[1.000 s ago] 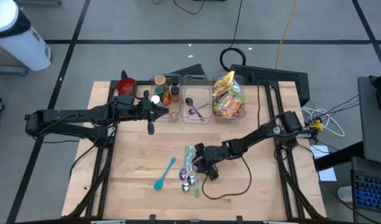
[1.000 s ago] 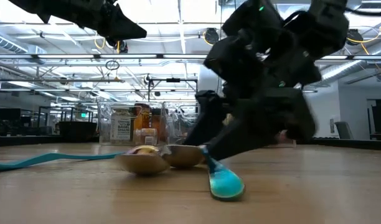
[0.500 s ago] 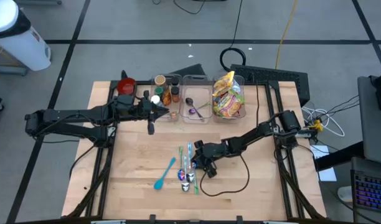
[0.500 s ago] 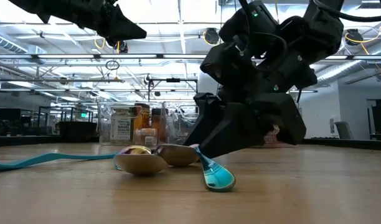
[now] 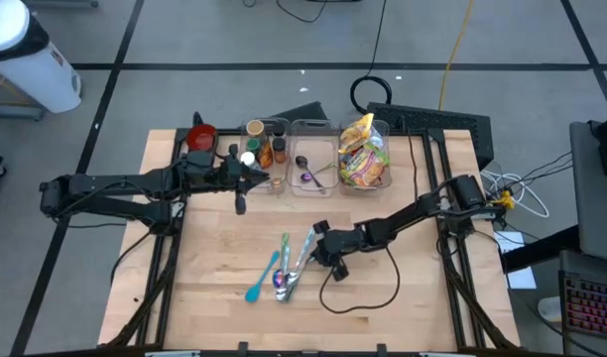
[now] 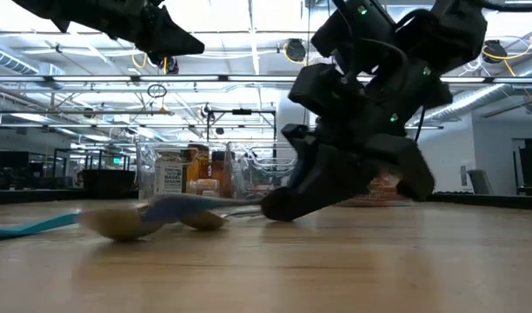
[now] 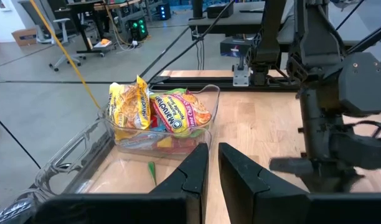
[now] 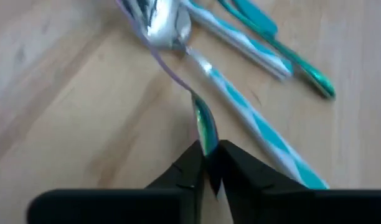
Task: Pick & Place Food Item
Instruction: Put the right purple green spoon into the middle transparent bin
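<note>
Right gripper (image 5: 319,244) low at table centre, fingers pinched on a thin iridescent spoon handle (image 8: 203,124); the handle's long axis runs near-left into the spoon pile. Left gripper (image 5: 265,179) hovers far-left, nearly closed, empty. Yellow-red noodle packets (image 5: 360,151) sit in the far clear bin (image 5: 387,181), nearer the right arm.

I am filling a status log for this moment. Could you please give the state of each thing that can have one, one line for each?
Right hand: low at the table, shut on a spoon handle.
Left hand: raised by the jars, nearly shut, empty.
Spoons: lying flat on the table, bunched, tilted.
Snack bags: upright in the clear bin.
Middle bin: holds a few utensils.
Jars: upright, lids on.
</note>
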{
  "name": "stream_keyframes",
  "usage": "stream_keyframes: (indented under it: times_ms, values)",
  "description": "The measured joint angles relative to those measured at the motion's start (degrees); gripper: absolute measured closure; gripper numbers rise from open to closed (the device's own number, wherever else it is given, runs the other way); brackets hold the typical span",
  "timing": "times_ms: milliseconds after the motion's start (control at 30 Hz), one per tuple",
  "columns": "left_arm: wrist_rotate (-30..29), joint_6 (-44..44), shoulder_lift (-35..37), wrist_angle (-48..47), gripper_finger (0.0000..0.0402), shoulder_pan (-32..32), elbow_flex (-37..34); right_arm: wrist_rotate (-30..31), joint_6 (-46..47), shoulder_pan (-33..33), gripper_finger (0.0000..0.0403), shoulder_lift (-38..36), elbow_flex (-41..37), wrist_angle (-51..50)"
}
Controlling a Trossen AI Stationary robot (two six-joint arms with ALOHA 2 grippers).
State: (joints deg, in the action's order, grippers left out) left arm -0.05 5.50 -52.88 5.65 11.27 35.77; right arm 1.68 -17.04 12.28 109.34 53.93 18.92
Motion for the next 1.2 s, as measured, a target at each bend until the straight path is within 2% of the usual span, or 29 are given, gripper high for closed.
stream_keyframes:
  times_ms: [167,633,833,933,1200]
  values:
    - [0.0,0.0,0.0,0.0,0.0355,0.0,0.0,0.0,-0.1,0.2,0.0397,-3.0,-0.1,-3.7]
    - [0.0,0.0,0.0,-0.1,0.0355,0.0,0.0,0.0,3.5,0.2,0.04,-11.1,0.0,-7.8]
    - [0.0,0.0,0.0,-0.1,0.0355,0.0,0.0,0.2,13.1,-0.7,0.0401,-16.3,0.0,-8.4]
    - [0.0,0.0,0.0,-0.1,0.0355,0.0,0.0,4.3,15.6,-1.1,0.0401,-18.7,0.0,-9.4]
    - [0.0,0.0,0.0,-0.1,0.0355,0.0,0.0,20.5,17.0,-1.8,0.0402,-22.1,0.0,-12.1]
